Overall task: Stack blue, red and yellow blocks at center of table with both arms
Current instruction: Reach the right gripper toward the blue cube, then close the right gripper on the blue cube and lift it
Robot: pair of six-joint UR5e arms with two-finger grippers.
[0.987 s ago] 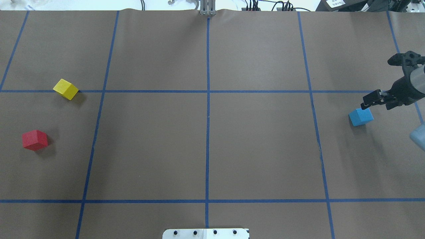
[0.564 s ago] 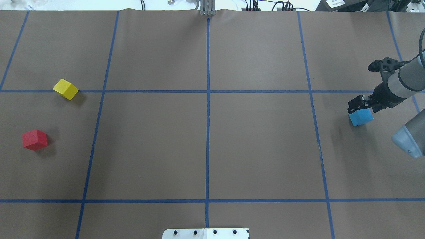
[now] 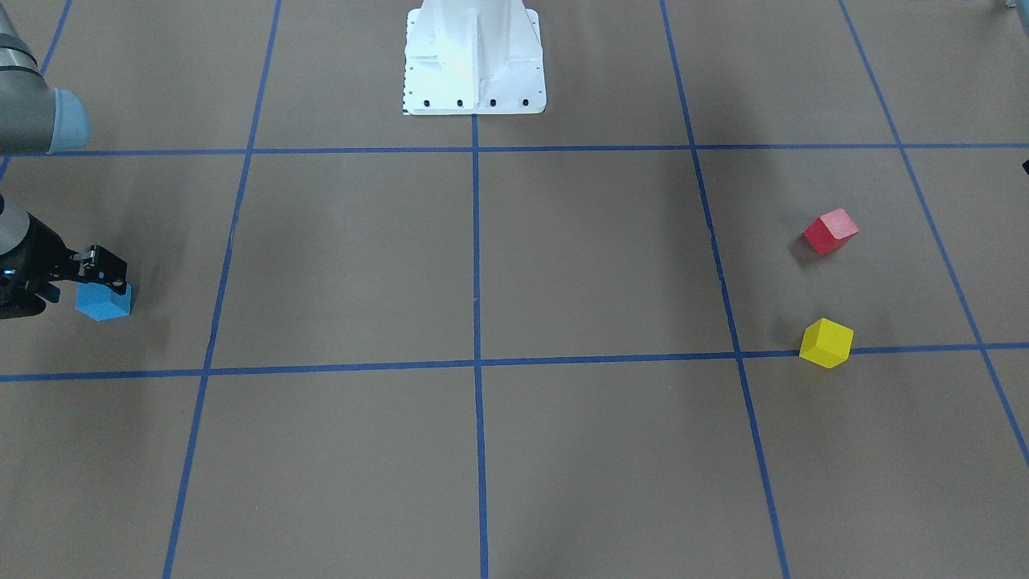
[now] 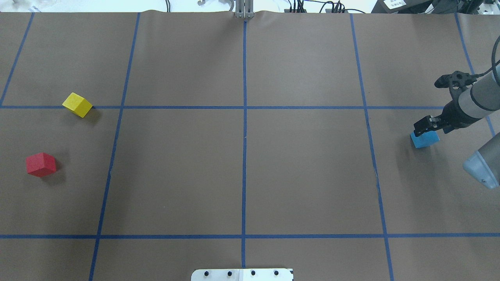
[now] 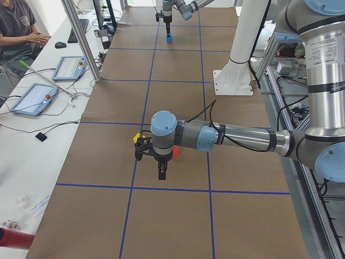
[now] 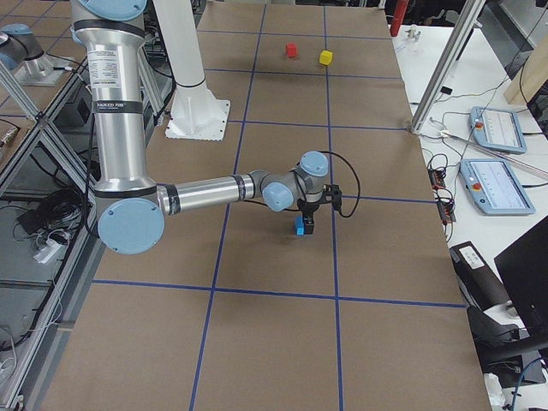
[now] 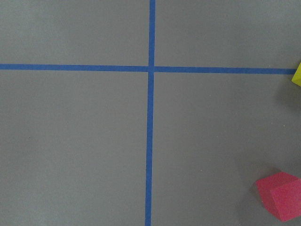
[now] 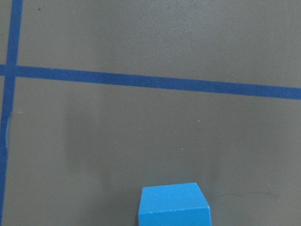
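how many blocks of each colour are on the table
blue block: 1
red block: 1
yellow block: 1
total: 3

Brown taped table [image 4: 250, 175], blue block [image 4: 425, 141], red block [image 4: 40, 164], yellow block [image 4: 77, 104]
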